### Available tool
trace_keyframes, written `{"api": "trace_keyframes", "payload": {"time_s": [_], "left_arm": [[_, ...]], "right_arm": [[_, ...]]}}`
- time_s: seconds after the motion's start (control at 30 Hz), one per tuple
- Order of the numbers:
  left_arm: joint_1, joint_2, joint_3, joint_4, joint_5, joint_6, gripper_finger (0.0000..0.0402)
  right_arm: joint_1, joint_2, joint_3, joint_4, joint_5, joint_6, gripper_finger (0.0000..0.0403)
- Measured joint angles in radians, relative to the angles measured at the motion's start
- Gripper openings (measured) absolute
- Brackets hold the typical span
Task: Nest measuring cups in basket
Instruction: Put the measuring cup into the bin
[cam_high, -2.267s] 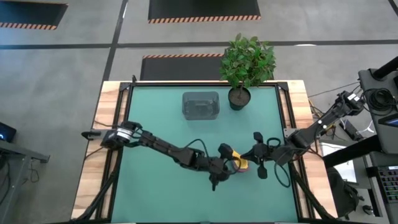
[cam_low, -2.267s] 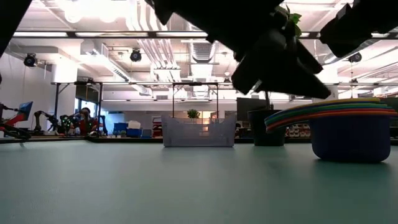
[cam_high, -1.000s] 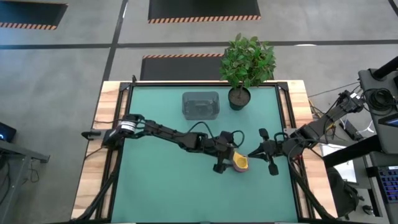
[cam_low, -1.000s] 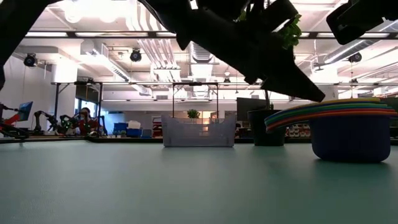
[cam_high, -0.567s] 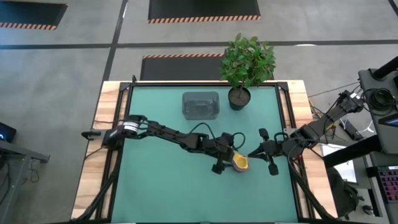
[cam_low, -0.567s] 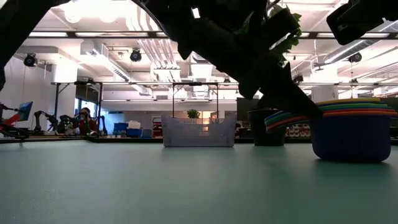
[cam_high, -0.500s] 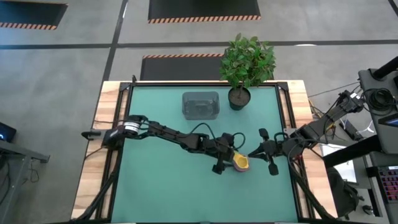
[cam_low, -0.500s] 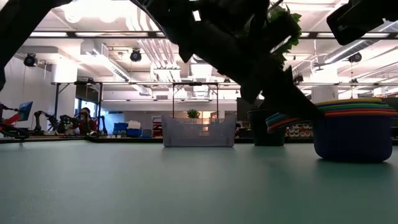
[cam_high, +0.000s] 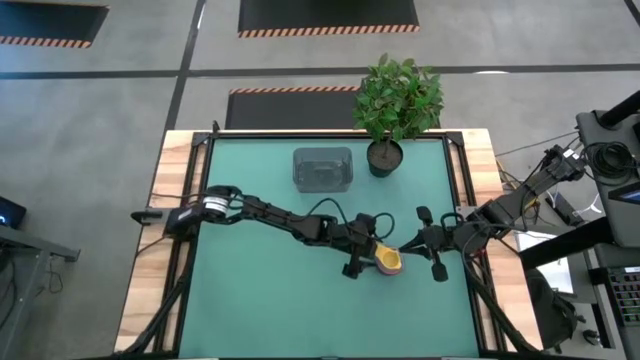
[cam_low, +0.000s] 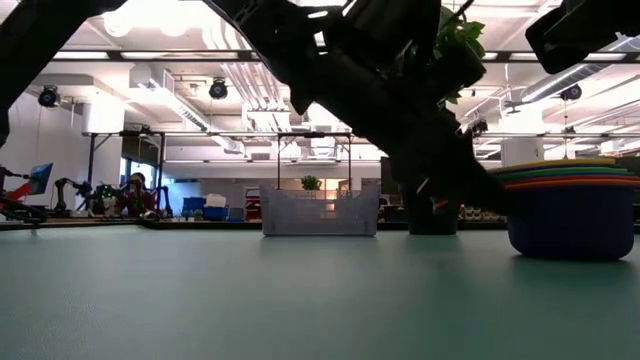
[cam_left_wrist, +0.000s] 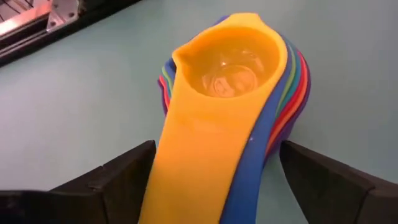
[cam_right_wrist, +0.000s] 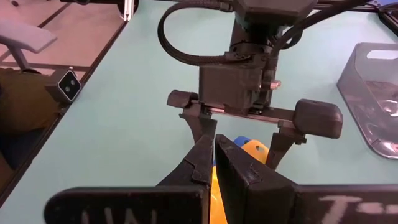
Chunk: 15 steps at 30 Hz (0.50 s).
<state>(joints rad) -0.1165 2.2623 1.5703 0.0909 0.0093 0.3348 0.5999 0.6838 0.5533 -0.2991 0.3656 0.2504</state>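
1. The green-topped table (cam_high: 250, 290) with a pale wooden rim carries everything; clock directions are as seen from above, with twelve at the plant's edge.
2. The leafy green plant in a dark round pot (cam_high: 396, 105) stands at the table's one o'clock.
3. The small translucent grey rectangular basket (cam_high: 322, 169) sits at twelve o'clock, just beside the pot, with nothing visible inside it.
4. The stack of nested round plastic measuring cups (cam_left_wrist: 233, 87), orange on top with blue, green and red rims showing below, rests on the table at about four o'clock, well apart from the basket.
5. The left gripper (cam_high: 366, 247) is spread wide, its fingers (cam_left_wrist: 118, 180) flanking the orange handle without touching it.
6. The right gripper (cam_right_wrist: 214, 163), at the stack's three o'clock, is closed, holding nothing.
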Motion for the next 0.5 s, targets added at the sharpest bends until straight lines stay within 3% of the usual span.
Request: {"api": "trace_keyframes", "payload": {"time_s": [0.5], "left_arm": [[0.001,0.011,0.005,-0.003,0.0,-0.015,0.0291]], "right_arm": [[0.0,0.0,0.0,-0.003,0.0,0.005,0.0009]]}}
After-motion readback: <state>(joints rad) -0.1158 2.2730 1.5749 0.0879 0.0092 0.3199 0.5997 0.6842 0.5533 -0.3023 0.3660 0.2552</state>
